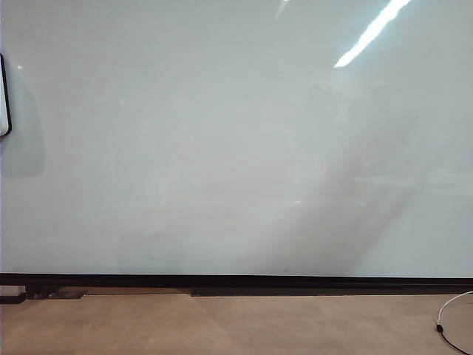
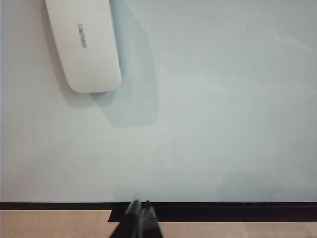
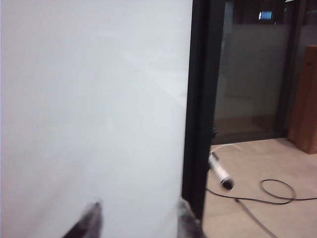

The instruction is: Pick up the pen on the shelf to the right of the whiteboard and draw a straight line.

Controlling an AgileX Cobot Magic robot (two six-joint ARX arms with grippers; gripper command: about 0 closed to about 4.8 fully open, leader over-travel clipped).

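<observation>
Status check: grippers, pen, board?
Left gripper shut, low at the whiteboard's bottom strip. Right gripper open, empty, at the board's right edge. Pen untouched beyond that edge. No line drawn; nothing blocking.

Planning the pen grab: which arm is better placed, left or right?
Right. The right gripper is open, facing the whiteboard's right edge, where the pen sticks out. The left gripper, fingertips together, faces the board by the white eraser.

The exterior and left wrist views squarely face the whiteboard (image 1: 222,148); wrist views closer.
</observation>
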